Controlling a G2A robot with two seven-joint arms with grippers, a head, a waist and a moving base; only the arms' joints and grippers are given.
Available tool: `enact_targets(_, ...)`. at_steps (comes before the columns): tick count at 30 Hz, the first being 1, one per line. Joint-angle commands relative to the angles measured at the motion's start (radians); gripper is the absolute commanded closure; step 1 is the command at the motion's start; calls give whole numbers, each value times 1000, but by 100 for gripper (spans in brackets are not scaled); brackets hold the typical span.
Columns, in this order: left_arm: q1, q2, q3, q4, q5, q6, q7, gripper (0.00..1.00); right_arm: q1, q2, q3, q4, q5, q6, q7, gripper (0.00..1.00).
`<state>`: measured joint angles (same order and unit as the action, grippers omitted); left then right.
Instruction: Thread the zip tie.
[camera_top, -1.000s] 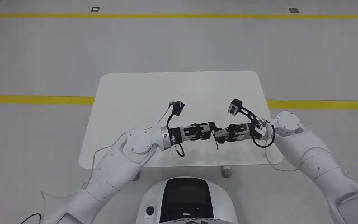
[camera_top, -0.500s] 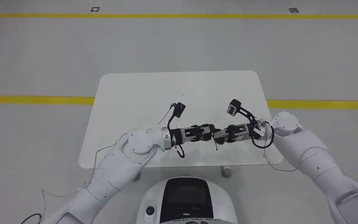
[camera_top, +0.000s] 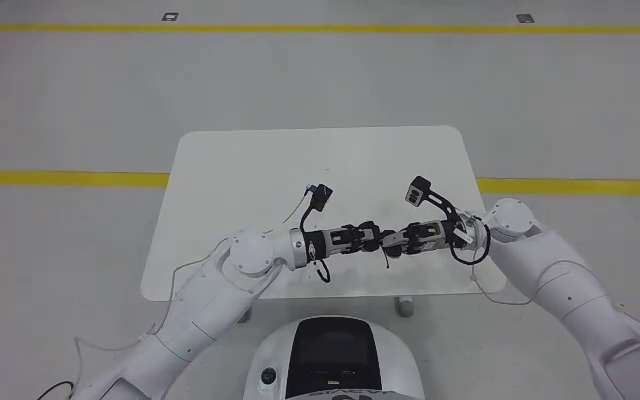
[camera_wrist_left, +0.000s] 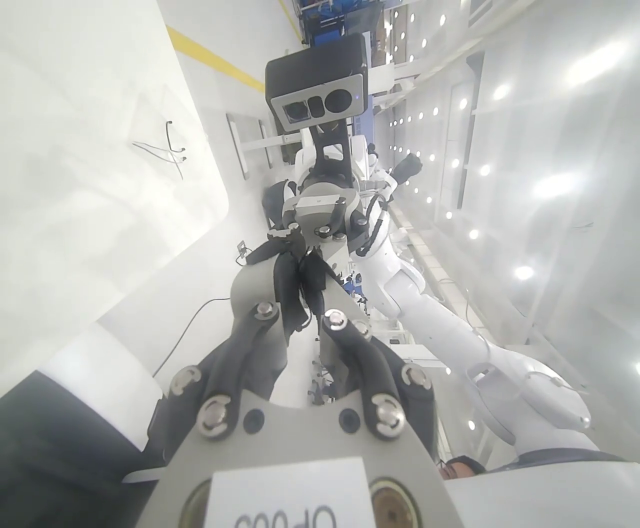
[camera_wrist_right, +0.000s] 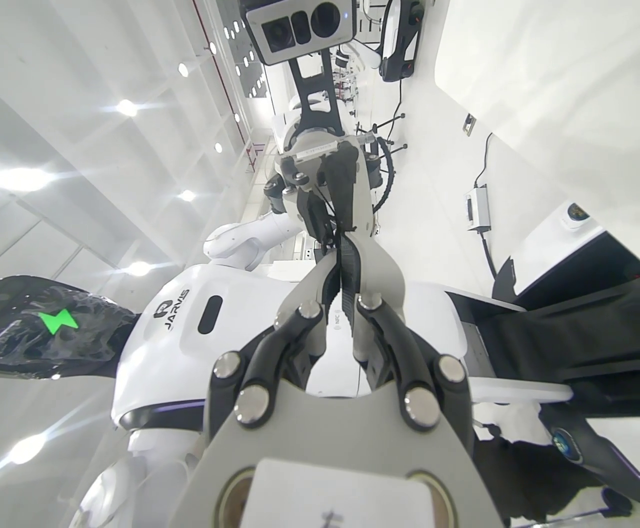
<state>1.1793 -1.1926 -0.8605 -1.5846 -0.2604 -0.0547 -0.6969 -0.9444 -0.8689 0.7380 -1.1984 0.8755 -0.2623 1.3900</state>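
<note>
– Zip tie (camera_top: 388, 257): where is it?
– Between my two pincers, held in the air above the worktop (camera_top: 250, 170), toward its 5 o'clock edge in the top view. It is a thin black strand, and a short length hangs from the meeting point toward 6 o'clock.
– How do your pincers stand?
– My left pincer (camera_top: 377, 240) comes in from 9 o'clock and my right pincer (camera_top: 399, 242) from 3 o'clock. They meet tip to tip, nearly touching, and both are closed down tight. In my right wrist view the ribbed pads (camera_wrist_right: 350, 262) press together with the tie pinched at their tips. In my left wrist view the dark fingers (camera_wrist_left: 286, 280) leave just a sliver between them, clamped on the strand.
– Can you see the head of the tie?
– No, it is too small to make out among the fingertips.
– Anything else on the worktop?
– A few loose ties (camera_wrist_left: 170, 150) lie flat on it, crossing one another, well apart from both pincers.
</note>
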Motion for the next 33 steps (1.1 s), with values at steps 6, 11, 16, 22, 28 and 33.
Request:
enact_targets(6, -5, 0, 8, 6, -6, -3, 0, 100, 2, 1, -4, 5, 5, 1, 0, 100)
enact_targets(11, -3, 1, 8, 11, -14, -11, 2, 100, 5, 1, -9, 7, 2, 5, 0, 53)
enact_targets(16, 3, 4, 0, 14, -26, -22, 8, 100, 9, 2, -6, 13, 1, 6, 0, 0)
enact_targets(22, 25, 13, -41, 7, -38, -36, 41, 100, -5, 7, 23, 26, 34, -12, 0, 0)
enact_targets(28, 25, 24, -65, -13, 2, -56, 17, 100, -7, 5, 41, 48, 13, -19, -24, 0)
enact_targets(33, 25, 24, -65, -13, 2, -56, 17, 100, -7, 5, 41, 48, 13, -19, -24, 0)
